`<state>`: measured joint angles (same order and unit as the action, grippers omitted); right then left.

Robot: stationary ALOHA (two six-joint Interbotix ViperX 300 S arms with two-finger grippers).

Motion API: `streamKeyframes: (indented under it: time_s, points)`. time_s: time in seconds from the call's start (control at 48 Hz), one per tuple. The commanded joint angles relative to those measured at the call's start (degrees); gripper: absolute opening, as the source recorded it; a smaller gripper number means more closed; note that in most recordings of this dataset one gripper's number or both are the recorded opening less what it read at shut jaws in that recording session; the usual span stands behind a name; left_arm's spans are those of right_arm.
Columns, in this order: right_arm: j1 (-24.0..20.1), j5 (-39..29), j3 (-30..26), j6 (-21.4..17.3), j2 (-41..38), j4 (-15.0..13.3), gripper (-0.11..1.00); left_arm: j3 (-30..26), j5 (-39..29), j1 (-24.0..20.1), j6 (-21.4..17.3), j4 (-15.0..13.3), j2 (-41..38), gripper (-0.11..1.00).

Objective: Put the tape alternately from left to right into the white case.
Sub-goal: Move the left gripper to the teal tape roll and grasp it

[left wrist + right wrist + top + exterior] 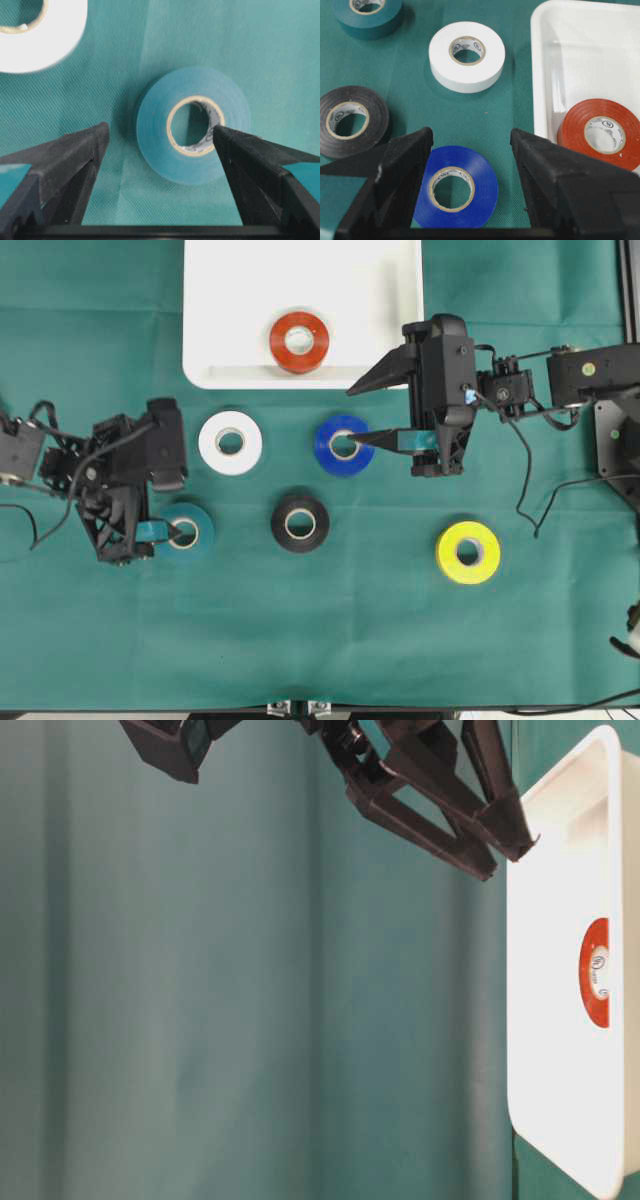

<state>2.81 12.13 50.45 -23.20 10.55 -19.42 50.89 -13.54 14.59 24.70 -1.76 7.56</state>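
The white case lies at the top middle with the red-orange tape inside near its front rim. On the green cloth lie white tape, blue tape, teal tape, black tape and yellow tape. My left gripper is open. One of its fingers is at the teal tape's core and the other is outside the ring. My right gripper is open above the blue tape, right beside the case.
The green cloth covers the whole table. In the right wrist view the white tape, black tape and teal tape lie beyond the blue one. Cables trail from the right arm toward the yellow tape.
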Motion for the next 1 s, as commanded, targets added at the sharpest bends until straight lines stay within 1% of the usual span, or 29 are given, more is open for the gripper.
streamKeyframes:
  time_s: [0.0, 0.333, 0.479, 0.687, 0.978]
  points:
    - [-0.09, 0.35, -0.53, 0.00, 0.44, -0.09, 0.71, -2.02, -0.53, 0.44, -0.09, 0.09, -0.44, 0.64]
    - [-0.09, 0.26, -0.44, 0.09, 0.18, 0.00, 0.71, -4.22, -0.88, 0.70, -0.09, 0.09, -5.10, 0.64]
    - [-0.09, 0.26, -0.44, 0.00, -0.09, 0.00, 0.71, -4.66, -1.58, 0.70, -0.18, 0.26, -5.89, 0.64]
    - [-0.09, 0.26, -0.53, 0.00, -0.44, -0.09, 0.71, -4.66, -4.75, 0.53, -0.18, 0.44, -7.12, 0.64]
    - [-0.09, 0.26, -0.44, 0.00, -0.53, -0.09, 0.71, -5.45, -4.92, 0.62, -0.44, 0.62, -8.26, 0.64]
